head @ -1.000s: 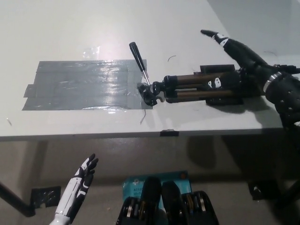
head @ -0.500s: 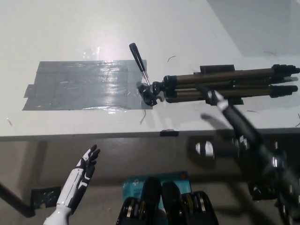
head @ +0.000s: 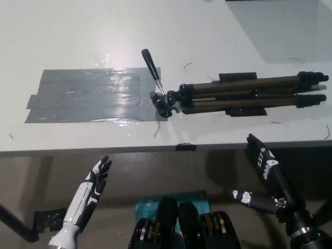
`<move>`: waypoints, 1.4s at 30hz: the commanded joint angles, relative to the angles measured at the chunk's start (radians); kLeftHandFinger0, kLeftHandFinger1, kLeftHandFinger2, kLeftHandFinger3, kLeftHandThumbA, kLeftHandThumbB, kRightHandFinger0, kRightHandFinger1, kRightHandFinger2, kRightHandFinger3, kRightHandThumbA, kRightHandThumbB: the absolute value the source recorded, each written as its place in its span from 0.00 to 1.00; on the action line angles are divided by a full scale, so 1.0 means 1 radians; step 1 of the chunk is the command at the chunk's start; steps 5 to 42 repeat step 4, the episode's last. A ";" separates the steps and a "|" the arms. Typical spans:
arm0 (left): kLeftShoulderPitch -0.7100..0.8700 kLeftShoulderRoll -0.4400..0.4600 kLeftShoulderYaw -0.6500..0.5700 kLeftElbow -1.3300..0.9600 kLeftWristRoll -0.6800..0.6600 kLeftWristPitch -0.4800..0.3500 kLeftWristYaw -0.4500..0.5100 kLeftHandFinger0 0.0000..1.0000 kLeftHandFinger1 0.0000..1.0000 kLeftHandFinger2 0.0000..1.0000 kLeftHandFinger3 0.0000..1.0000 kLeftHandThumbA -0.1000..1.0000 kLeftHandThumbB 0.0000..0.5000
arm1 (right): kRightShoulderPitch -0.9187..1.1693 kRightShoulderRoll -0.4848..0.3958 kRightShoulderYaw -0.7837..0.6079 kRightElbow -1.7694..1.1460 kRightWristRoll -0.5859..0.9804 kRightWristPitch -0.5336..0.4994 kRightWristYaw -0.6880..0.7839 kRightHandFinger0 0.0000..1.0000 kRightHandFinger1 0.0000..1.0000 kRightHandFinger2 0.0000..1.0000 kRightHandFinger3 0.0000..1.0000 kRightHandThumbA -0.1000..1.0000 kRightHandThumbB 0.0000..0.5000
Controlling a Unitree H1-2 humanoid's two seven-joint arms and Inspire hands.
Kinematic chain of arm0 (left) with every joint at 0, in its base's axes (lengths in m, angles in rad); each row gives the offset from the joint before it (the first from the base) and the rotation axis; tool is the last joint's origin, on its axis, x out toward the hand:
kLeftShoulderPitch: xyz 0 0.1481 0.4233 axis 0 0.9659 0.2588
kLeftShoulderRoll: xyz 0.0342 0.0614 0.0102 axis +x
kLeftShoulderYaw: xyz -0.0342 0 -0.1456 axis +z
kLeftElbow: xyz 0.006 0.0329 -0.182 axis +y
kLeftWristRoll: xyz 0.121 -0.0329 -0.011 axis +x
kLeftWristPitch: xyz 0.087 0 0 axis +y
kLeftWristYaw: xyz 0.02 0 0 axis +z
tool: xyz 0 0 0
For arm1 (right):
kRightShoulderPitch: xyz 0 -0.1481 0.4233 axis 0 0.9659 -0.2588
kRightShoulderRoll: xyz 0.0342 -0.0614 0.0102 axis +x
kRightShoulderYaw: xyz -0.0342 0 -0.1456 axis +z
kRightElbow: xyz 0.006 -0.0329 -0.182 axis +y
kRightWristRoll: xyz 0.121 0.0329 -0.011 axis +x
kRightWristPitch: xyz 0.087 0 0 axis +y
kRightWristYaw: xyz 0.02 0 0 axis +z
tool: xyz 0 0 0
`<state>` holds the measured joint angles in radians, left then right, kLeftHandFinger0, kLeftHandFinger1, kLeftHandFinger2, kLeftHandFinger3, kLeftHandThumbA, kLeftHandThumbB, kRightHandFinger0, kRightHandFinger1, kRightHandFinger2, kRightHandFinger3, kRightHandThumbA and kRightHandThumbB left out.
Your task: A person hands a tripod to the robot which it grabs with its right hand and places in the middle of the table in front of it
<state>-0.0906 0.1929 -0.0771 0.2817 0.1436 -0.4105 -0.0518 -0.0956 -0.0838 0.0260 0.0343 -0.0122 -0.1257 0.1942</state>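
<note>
the black right hand (head: 267, 179) has let go of the tripod (head: 244, 95) and pulled back off the table (head: 78, 41); a second ago it was open over the folded legs, and now it hangs below the near table edge at the lower right, fingers spread and holding nothing. the tripod lies on its side on the tabletop, legs folded together and pointing right, its head (head: 165, 102) and pan handle (head: 151, 68) reaching onto the right end of the grey tape patch (head: 88, 96). it has not shifted since the release, so it seems to rest steadily. it sits somewhat right of the table's middle, but the placing looks done and the arm appears to be retreating. the white left hand (head: 93, 184) rests low at the lower left, fingers apart and empty.
</note>
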 commanded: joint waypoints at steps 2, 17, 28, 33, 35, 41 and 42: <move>-0.003 0.009 -0.002 -0.005 0.004 -0.043 -0.004 1.00 1.00 1.00 1.00 1.00 0.51 | -0.015 -0.006 -0.002 -0.002 0.023 -0.068 -0.004 1.00 1.00 1.00 1.00 1.00 0.47; -0.002 0.009 -0.002 -0.004 0.005 -0.044 -0.003 1.00 1.00 1.00 1.00 1.00 0.51 | -0.015 -0.007 -0.001 0.000 0.021 -0.070 -0.004 1.00 1.00 1.00 1.00 1.00 0.47; -0.002 0.009 -0.002 -0.004 0.005 -0.044 -0.003 1.00 1.00 1.00 1.00 1.00 0.51 | -0.015 -0.007 -0.001 0.000 0.021 -0.070 -0.004 1.00 1.00 1.00 1.00 1.00 0.47; -0.002 0.009 -0.002 -0.004 0.005 -0.044 -0.003 1.00 1.00 1.00 1.00 1.00 0.51 | -0.015 -0.007 -0.001 0.000 0.021 -0.070 -0.004 1.00 1.00 1.00 1.00 1.00 0.47; -0.002 0.009 -0.002 -0.004 0.005 -0.044 -0.003 1.00 1.00 1.00 1.00 1.00 0.51 | -0.015 -0.007 -0.001 0.000 0.021 -0.070 -0.004 1.00 1.00 1.00 1.00 1.00 0.47; -0.002 0.009 -0.002 -0.004 0.005 -0.044 -0.003 1.00 1.00 1.00 1.00 1.00 0.51 | -0.015 -0.007 -0.001 0.000 0.021 -0.070 -0.004 1.00 1.00 1.00 1.00 1.00 0.47; -0.002 0.009 -0.002 -0.004 0.005 -0.044 -0.003 1.00 1.00 1.00 1.00 1.00 0.51 | -0.015 -0.007 -0.001 0.000 0.021 -0.070 -0.004 1.00 1.00 1.00 1.00 1.00 0.47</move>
